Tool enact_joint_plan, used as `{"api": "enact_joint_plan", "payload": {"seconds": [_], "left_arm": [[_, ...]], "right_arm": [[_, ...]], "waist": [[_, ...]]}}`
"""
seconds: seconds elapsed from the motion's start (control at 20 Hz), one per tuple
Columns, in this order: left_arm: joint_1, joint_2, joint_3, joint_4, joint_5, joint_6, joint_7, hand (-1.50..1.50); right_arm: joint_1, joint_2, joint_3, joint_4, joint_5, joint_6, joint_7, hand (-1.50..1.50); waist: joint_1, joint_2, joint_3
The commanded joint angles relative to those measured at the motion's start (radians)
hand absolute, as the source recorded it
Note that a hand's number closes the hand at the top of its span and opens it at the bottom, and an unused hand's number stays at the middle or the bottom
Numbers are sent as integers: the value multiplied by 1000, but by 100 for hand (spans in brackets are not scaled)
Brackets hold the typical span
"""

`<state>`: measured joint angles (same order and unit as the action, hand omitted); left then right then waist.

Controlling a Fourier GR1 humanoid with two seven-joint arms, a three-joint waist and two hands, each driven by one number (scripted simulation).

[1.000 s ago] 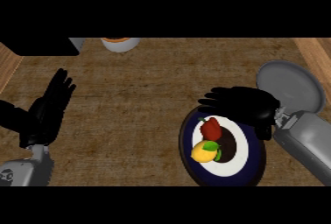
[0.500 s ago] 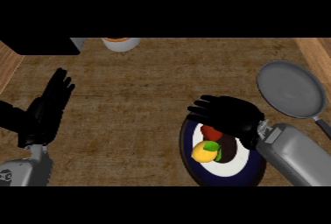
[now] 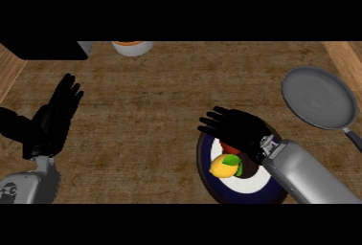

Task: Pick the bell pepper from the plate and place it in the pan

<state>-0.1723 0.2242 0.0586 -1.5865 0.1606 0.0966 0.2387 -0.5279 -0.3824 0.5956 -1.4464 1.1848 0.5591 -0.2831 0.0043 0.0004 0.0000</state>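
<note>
At the far left, the robot's left hand [image 3: 55,117] rests over the brown counter [image 3: 155,105]. Its black fingers are straight and point up. It holds nothing and touches nothing that I can see.

Up at the top, a bit left of the middle, a small round cup [image 3: 132,47] with an orange inside stands on the counter. Only its lower part shows.

Lower down and to the right sits the plate [image 3: 212,184]. It is dark brown in the middle, with a white ring around it and a dark blue rim. On it lies a lemon, yellow with green leaves. It is on the left side of the plate. The red bell pepper lies just beside it on the plate, partly hidden.

The right hand [image 3: 239,128] is over the top part of the plate, just above the pepper. Its fingers spread out to the left, relaxed and not curled. It is not holding the pepper. I cannot tell if it touches it. Its grey arm covers the right side of the plate.

At the far right is the grey pan [image 3: 320,97], with its handle pointing down to the right. Nothing lies in it. It is apart from the plate.
</note>
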Motion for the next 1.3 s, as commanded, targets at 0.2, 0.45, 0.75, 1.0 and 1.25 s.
{"api": "enact_joint_plan", "payload": {"seconds": [0.2, 0.45, 0.75, 1.0, 1.25], "left_arm": [[32, -21, 4, -41, -16, -14, -5, 0], [-20, -59, -4, 65, -47, -2, -39, 0], [-2, -38, 20, 16, -44, -20, -11, 0], [1, -42, 26, -10, -56, -19, -4, 0], [-37, -28, 57, 34, -21, -57, 2, 0]], "right_arm": [[-17, 36, -40, 152, 113, -47, -96, -150], [-45, 94, -89, 291, 158, -153, -161, -150], [-78, 213, -107, 428, 203, -179, -156, -150], [-61, 226, -130, 490, 256, -199, -167, -150], [-15, 210, -109, 397, 259, -215, -268, 150]], "waist": [[2, -1, 0], [-1, 1, 0], [3, 1, 0], [2, 0, 0], [-4, -1, 0]]}}
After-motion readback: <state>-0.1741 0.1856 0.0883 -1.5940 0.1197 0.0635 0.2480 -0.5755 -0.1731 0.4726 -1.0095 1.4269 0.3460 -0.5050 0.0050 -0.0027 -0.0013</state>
